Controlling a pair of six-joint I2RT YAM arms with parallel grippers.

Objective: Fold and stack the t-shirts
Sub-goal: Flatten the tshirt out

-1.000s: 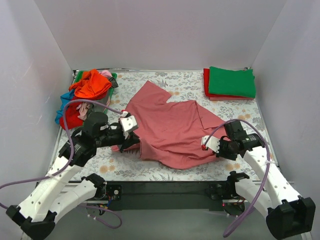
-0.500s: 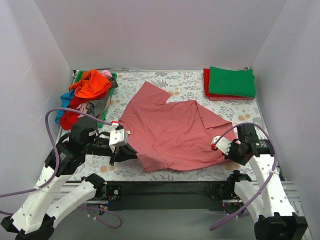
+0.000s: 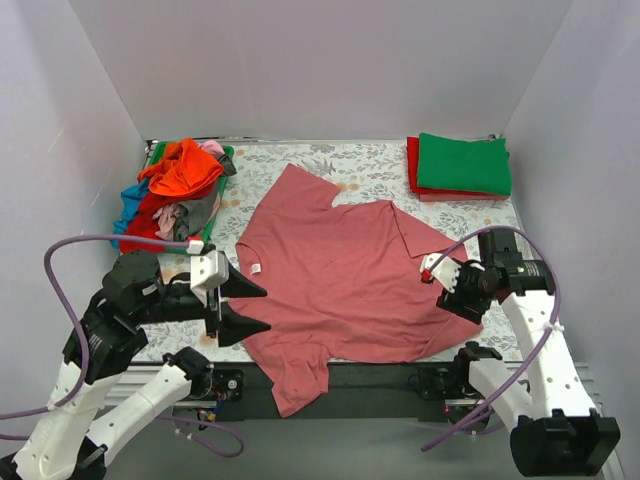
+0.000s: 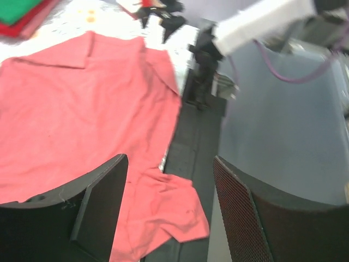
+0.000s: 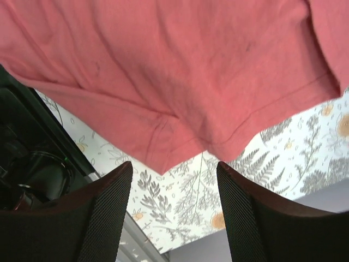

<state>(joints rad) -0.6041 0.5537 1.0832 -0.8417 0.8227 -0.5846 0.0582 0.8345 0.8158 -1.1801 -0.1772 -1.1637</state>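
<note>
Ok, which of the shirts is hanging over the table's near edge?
The dusty-rose tee, spread flat centrally; one end droops past the front edge. The crumpled pile and folded stack sit at the far corners.

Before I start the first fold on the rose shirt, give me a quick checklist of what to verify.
1. Left claw open and empty: ok.
2. Right claw open and empty: ok.
3. Rose shirt fully flat on the table: not ok, one end hangs over the near edge.
4. Unfolded pile apart from the rose shirt: ok.
5. Folded stack, green on red, out of the way at the far right: ok.
</note>
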